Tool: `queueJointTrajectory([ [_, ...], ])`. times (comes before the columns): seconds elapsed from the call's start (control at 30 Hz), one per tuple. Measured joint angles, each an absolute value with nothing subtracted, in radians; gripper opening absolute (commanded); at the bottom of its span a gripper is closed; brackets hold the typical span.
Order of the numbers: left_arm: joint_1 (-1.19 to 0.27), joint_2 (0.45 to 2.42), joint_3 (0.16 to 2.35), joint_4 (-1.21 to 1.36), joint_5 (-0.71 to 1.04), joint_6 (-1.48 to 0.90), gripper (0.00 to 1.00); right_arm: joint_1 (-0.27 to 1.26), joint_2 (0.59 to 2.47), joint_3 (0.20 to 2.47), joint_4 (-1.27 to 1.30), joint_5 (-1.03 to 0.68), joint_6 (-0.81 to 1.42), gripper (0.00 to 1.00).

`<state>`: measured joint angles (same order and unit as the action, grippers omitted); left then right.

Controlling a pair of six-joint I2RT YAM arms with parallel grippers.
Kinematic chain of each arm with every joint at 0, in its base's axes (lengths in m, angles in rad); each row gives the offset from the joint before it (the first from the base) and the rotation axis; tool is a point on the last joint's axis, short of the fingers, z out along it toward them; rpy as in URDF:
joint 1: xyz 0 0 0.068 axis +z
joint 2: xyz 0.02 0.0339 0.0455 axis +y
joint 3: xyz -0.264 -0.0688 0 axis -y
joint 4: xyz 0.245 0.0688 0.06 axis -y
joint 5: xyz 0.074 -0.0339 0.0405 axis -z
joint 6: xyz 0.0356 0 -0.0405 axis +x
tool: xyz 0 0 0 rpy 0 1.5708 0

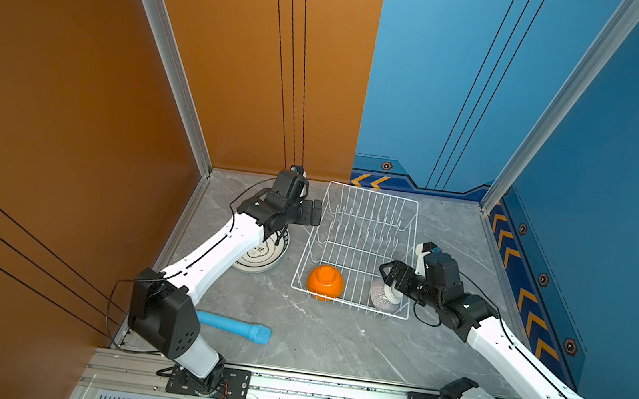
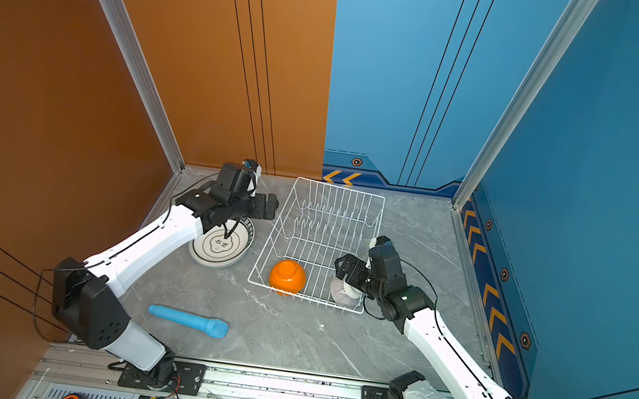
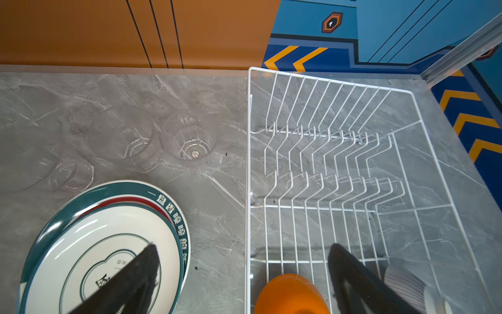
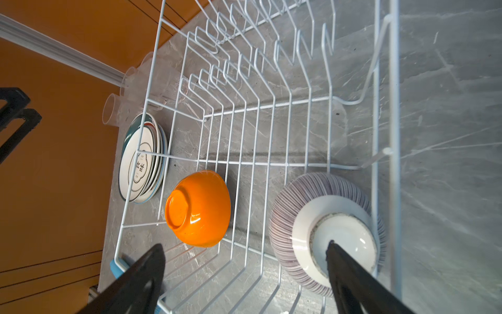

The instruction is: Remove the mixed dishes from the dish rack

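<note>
My right pincer (image 1: 387, 273): spread, empty, over striped bowl (image 4: 288, 212) in rack (image 1: 373, 191) corner
My left pincer (image 3: 243, 244): spread, empty, just outside rack
Risk: finger snags rack wire; glazed bowl slips

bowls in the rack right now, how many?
2. Orange bowl upside down in the dish rack's near-left corner; grey-striped bowl upside down in its near-right corner. Elsewhere the rack shows only bare wire, so none look hidden.
</note>
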<state>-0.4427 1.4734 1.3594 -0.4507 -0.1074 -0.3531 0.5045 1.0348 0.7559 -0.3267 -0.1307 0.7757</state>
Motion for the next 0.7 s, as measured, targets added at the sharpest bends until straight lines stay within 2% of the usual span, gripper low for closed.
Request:
queueJointTrajectory([
  [0.37, -0.488, 1.083, 0.968, -0.347, -0.128, -0.458, 0.98, 0.666, 1.025, 0.752, -0.329, -0.042, 0.825, 0.93],
  [0.7, -0.487, 0.881, 0.832, -0.347, -0.151, -0.496, 0.98, 0.762, 1.146, 0.756, -0.305, -0.04, 0.828, 0.93],
])
